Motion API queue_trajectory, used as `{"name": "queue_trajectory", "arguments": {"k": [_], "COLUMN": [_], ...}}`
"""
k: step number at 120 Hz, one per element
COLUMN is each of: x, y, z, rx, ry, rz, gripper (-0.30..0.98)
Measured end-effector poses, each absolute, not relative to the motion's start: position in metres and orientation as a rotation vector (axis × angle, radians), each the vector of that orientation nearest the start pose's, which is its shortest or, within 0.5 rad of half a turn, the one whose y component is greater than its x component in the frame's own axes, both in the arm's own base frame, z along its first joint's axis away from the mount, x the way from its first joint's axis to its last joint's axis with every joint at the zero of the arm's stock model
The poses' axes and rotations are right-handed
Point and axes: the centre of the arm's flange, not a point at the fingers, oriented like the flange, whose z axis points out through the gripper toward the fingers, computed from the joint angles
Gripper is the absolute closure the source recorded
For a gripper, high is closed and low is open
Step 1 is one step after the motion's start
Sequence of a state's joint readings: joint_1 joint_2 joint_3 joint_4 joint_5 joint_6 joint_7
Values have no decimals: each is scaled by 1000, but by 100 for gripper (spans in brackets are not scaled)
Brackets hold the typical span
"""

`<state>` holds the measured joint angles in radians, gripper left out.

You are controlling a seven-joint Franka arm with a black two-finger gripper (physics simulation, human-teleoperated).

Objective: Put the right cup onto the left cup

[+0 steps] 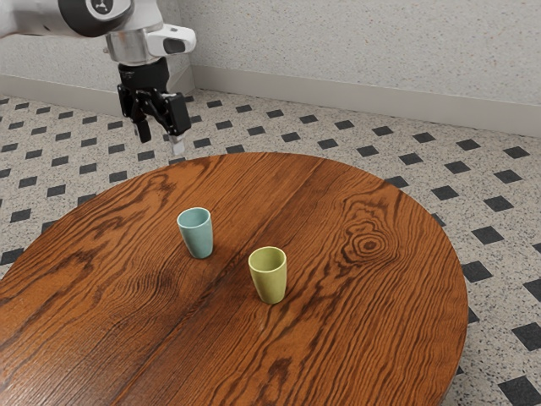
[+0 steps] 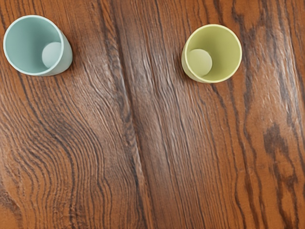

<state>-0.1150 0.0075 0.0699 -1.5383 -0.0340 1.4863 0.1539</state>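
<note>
My gripper point(image 1: 161, 139) hangs in the air at the exterior view's upper left, open, its two fingers apart with nothing between them. Both cups stand upright and separate on the wooden table, below the height of the hand. The blue-green cup point(image 1: 197, 235) is nearer the gripper in the exterior view; the yellow-green cup point(image 1: 269, 277) stands farther toward that view's right and front. Seen from above in the wrist view, the blue-green cup point(image 2: 34, 45) and the yellow-green cup point(image 2: 211, 53) show their hollow insides, with bare wood between them.
The round wooden table point(image 1: 372, 338) has a curved edge, with a speckled floor point(image 1: 456, 169) of dark tiles around it. A pale wall point(image 1: 355, 51) rises behind.
</note>
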Motion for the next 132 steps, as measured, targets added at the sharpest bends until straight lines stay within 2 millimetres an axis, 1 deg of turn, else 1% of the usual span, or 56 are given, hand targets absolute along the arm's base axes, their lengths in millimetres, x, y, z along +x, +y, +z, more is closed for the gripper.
{"name": "queue_trajectory", "arguments": {"k": [20, 32, 41, 54, 71, 80, 101, 120, 132], "x": [550, 557, 568, 583, 595, 597, 593, 602, 612], "y": [-30, -31, -34, -45, -55, -58, -62, -66, -75], "z": [625, 614, 597, 570, 543, 524, 475, 443, 426], "rx": [-3159, -3157, -3152, -3143, -3135, -3131, -3126, -3122, -3116], "ry": [320, 320, 324, 348, 369, 376, 386, 391, 404], "rz": [96, 120, 154, 194, 224, 245, 280, 281, 289], "gripper": [0, 0, 0, 0, 0, 0, 0, 0, 0]}}
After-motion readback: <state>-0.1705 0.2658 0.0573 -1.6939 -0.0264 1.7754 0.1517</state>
